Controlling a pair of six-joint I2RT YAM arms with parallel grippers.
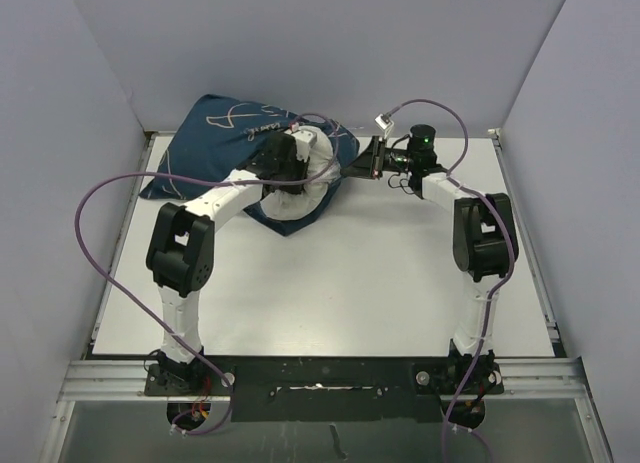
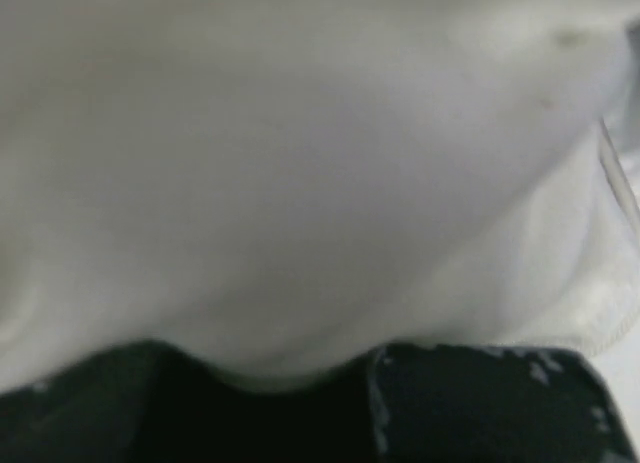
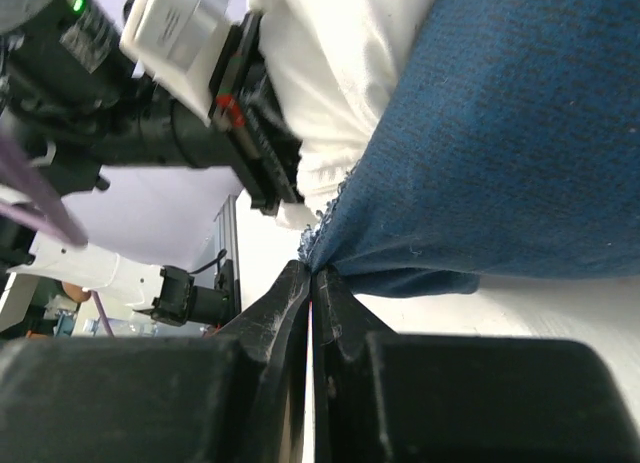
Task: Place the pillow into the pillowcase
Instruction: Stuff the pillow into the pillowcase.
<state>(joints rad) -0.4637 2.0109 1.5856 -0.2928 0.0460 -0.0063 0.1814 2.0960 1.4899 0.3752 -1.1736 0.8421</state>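
Observation:
The navy pillowcase (image 1: 205,143) with cream whale drawings lies at the back left of the table. The white pillow (image 1: 300,211) is partly inside it, and its end bulges out of the opening. My left gripper (image 1: 288,159) is pressed into the pillow at the opening. In the left wrist view the pillow (image 2: 300,163) fills the frame over blurred dark fingers (image 2: 480,408), so their state is unclear. My right gripper (image 1: 352,164) is shut on the pillowcase's frayed edge (image 3: 330,245). In the right wrist view its fingertips (image 3: 313,275) pinch the blue cloth, which is pulled taut to the right.
Grey walls close in the white table (image 1: 380,283) at the back and both sides. Purple cables (image 1: 100,198) loop from each arm. The left arm's wrist (image 3: 150,113) is close to the right gripper.

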